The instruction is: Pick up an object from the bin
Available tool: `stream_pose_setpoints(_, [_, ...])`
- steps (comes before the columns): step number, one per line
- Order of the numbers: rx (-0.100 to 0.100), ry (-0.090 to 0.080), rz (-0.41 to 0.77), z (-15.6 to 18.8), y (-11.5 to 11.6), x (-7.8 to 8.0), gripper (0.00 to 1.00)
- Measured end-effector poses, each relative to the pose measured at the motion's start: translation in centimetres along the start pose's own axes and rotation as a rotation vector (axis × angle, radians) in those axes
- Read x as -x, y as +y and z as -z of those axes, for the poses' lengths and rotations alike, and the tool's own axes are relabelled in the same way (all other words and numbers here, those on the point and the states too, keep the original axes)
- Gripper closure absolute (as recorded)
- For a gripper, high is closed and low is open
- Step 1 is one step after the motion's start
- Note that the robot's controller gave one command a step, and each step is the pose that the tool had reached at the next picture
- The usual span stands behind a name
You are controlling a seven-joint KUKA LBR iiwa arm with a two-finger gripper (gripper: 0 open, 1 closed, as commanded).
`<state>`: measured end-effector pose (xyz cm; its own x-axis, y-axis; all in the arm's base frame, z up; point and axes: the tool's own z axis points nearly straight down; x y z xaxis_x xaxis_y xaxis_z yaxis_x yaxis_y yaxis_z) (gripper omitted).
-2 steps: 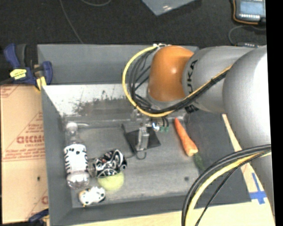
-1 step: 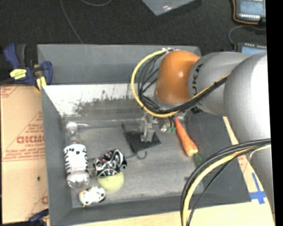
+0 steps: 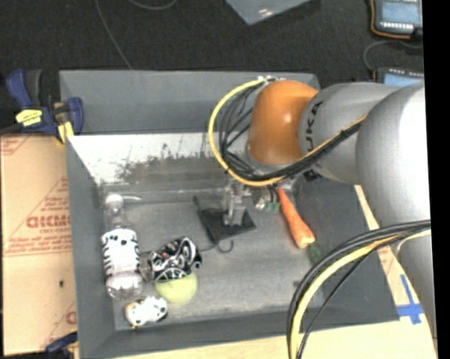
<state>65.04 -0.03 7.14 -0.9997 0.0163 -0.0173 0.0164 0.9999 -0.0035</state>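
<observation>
**binlurker:** Black flat plastic piece (image 3: 216, 226) mid-bin looks like the pick. On the left there's a clear striped bottle (image 3: 121, 263) and a yellow-green ball (image 3: 178, 289).

**iiwa_fan:** Yep, the end effector (image 3: 235, 207) is right over it, with an orange carrot-shaped toy (image 3: 294, 221) beside it. Spread or closed? Can't tell. Approach step imo; next it needs a pinch, then a lift.

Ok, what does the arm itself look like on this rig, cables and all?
The arm is made of thick, rounded silver-grey links, with black KUKA lettering beside a glossy orange dome cover at the wrist. Yellow and black cables loop around that cover. The hand is small and grey metal.
</observation>
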Motion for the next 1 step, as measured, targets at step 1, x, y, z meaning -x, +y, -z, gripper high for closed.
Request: stream_pose_setpoints(1, [-0.002,-0.005,0.043,13.33,-0.94,0.45,1.0])
